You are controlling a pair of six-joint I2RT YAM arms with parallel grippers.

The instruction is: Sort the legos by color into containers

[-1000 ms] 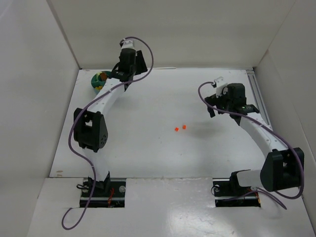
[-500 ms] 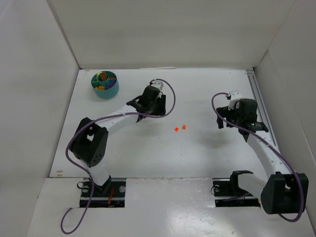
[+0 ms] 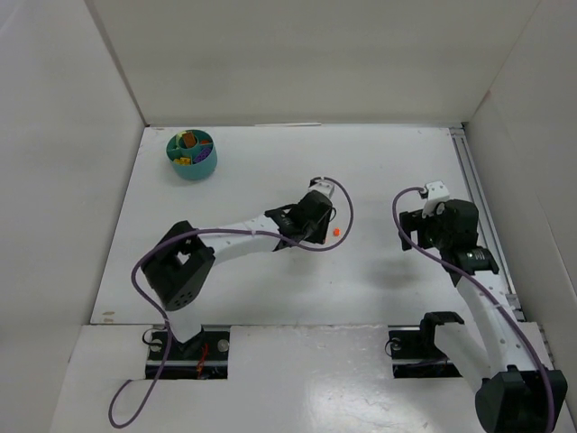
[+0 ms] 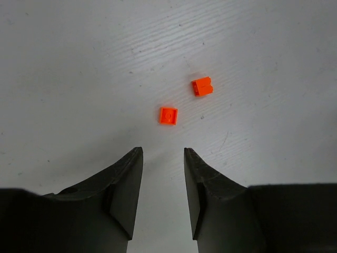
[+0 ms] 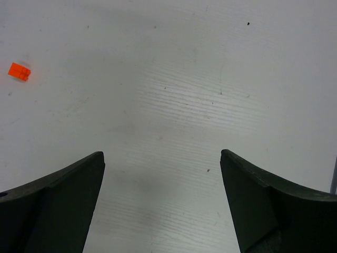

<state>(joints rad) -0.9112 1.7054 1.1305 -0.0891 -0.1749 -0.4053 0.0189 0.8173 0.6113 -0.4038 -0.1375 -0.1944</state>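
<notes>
Two bright red-orange legos lie on the white table just ahead of my left gripper: a flat square one nearest the fingertips and a second beyond it to the right. The left jaws stand open with a narrow gap and nothing between them. From above, my left gripper hovers mid-table and only one orange lego shows beside it. My right gripper is wide open and empty over bare table, an orange lego far off to its left. The teal tub of containers stands at the back left with sorted legos inside.
White walls close in the table on the left, back and right. A metal rail runs along the right edge, close to my right gripper. Both arm bases sit at the near edge.
My left arm has swung from the tub at the back left to the two orange legos mid-table, its jaws narrowing. My right arm has drawn back toward the near right.
</notes>
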